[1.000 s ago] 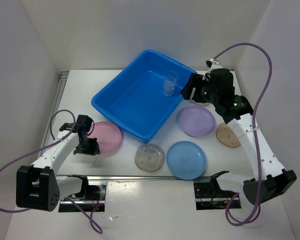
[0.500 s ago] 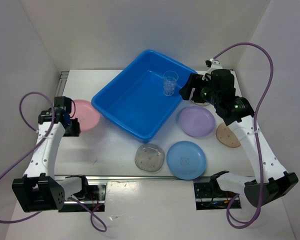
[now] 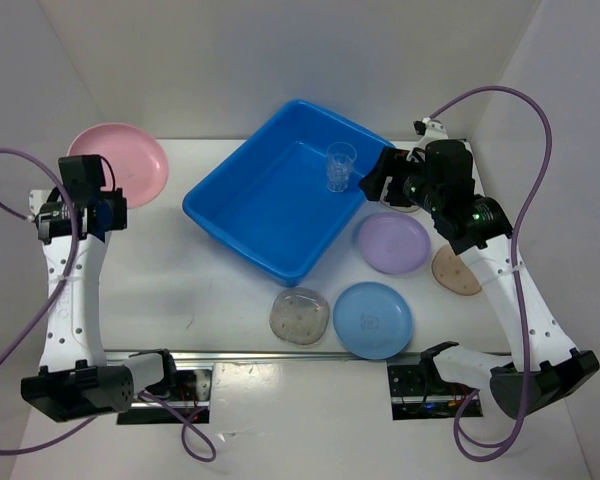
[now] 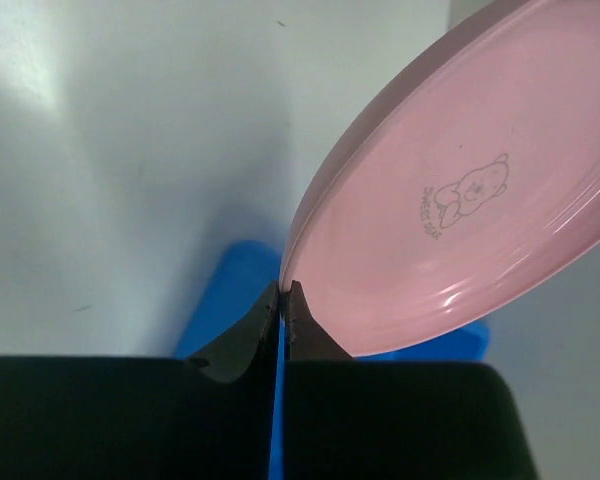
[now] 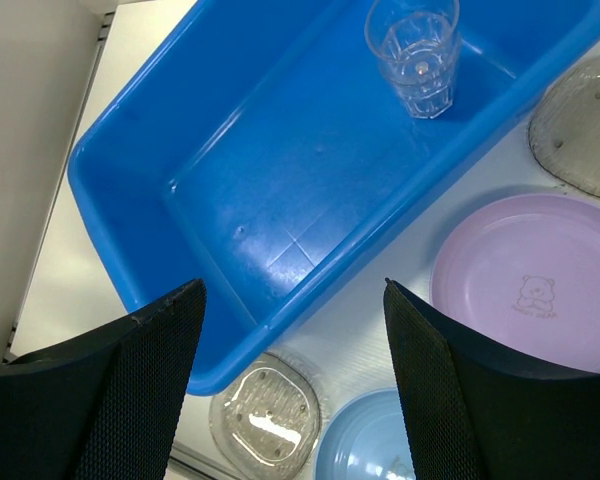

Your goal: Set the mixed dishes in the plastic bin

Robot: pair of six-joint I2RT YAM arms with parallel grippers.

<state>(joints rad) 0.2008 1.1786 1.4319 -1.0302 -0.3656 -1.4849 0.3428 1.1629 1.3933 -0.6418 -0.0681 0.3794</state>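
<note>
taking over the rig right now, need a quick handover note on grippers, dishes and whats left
Grippers: left gripper shut on the rim of the pink plate, held up at the far left, outside the bin. The right gripper is open and empty, by the bin's right rim.
Done: one clear cup stands upright in the bin.
Left: the pink plate, plus on the table the lavender plate, blue plate, grey speckled plate, tan plate and second speckled plate.

A robot lab cell: bare white walls (image 3: 280,50) box in a white table (image 3: 180,290), purple cables (image 3: 547,128) looping.
</note>
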